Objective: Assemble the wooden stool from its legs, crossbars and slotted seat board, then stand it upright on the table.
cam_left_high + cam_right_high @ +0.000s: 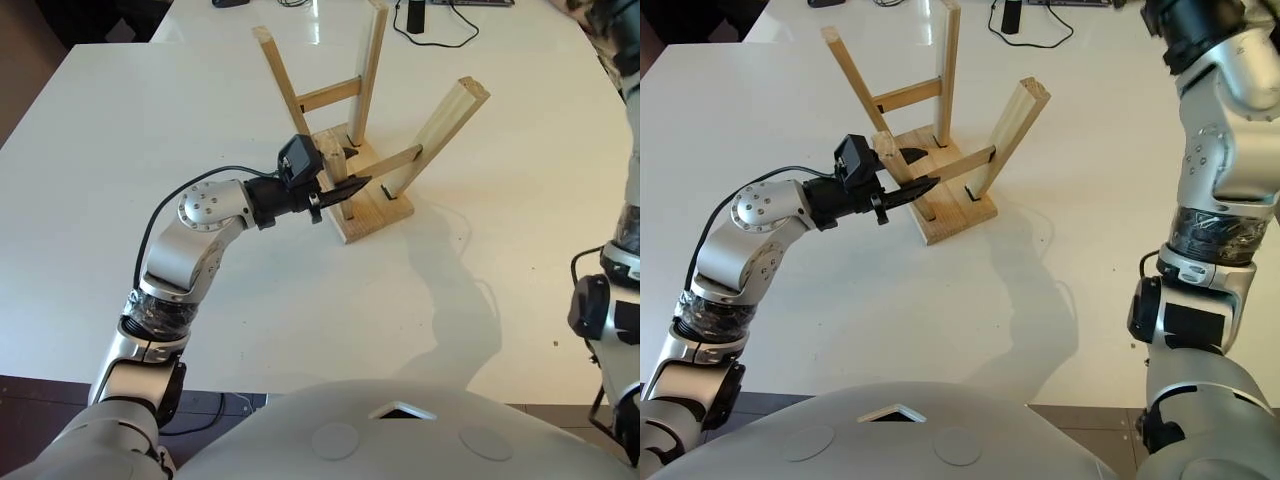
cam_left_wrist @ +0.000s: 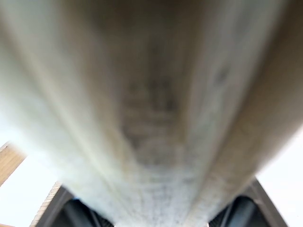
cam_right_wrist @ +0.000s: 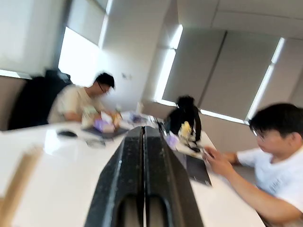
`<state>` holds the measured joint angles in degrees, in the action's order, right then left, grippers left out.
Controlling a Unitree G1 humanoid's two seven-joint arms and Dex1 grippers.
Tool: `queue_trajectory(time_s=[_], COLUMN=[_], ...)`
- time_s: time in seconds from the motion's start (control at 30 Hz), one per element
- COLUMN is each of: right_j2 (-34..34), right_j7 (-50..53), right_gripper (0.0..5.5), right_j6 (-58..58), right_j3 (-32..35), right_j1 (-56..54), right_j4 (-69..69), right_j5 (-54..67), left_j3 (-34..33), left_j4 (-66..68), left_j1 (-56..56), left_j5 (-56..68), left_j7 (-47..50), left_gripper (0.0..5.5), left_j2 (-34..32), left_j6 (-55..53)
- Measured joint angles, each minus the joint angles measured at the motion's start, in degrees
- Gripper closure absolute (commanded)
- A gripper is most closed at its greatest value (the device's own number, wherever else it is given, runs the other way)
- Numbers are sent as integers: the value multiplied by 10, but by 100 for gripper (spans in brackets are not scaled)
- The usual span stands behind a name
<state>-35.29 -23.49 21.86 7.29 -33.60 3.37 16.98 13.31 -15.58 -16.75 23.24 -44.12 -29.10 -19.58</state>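
While the slotted seat board [image 1: 362, 222] lies flat on the white tabletop [image 1: 150, 150], three legs rise from it. One [image 1: 283, 80] slants up from its far left corner, a straighter one [image 1: 372, 65] stands at its far side, and a thick one [image 1: 445, 130] leans outward from its right edge. One crossbar [image 1: 330, 95] joins the two far legs above the board. Another [image 1: 388, 160] runs low across the board to the leaning leg. At the board's near left corner the left fingers [image 1: 350, 185] clamp a fourth leg [image 2: 151, 113], one on each side of the wood. Well to the right of the board and raised high, the right fingers [image 3: 128, 175] are pressed together with nothing between them.
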Motion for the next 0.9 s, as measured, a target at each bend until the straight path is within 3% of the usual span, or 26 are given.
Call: queue_trajectory(time_s=[0.13, 0.4, 0.43, 0.57, 0.7, 0.9], right_j2=[66, 77, 75, 79, 89, 147], right_j7=[-73, -60, -60, -69, -14, 114], right_gripper=[550, 550, 550, 550, 550, 550], right_j6=[37, 96, 98, 73, 34, 35], right_j3=[-87, -84, -85, -107, -84, -49], right_j1=[139, 220, 219, 197, 189, 266], right_j4=[-89, -223, -225, -199, -125, -234], right_j5=[66, 140, 135, 96, 32, -21], left_j3=[-8, -40, -41, -52, -90, -187], left_j4=[14, 72, 81, 129, 80, -119], left_j1=[-4, 1, -1, 6, 30, 151], left_j5=[5, 40, 40, -8, -46, 2], left_j7=[-24, -123, -126, -83, -43, 39], left_gripper=[346, 346, 308, 257, 239, 239], left_j2=[-6, -47, -46, -47, -72, -87], left_j6=[27, 83, 91, 67, 66, -46])
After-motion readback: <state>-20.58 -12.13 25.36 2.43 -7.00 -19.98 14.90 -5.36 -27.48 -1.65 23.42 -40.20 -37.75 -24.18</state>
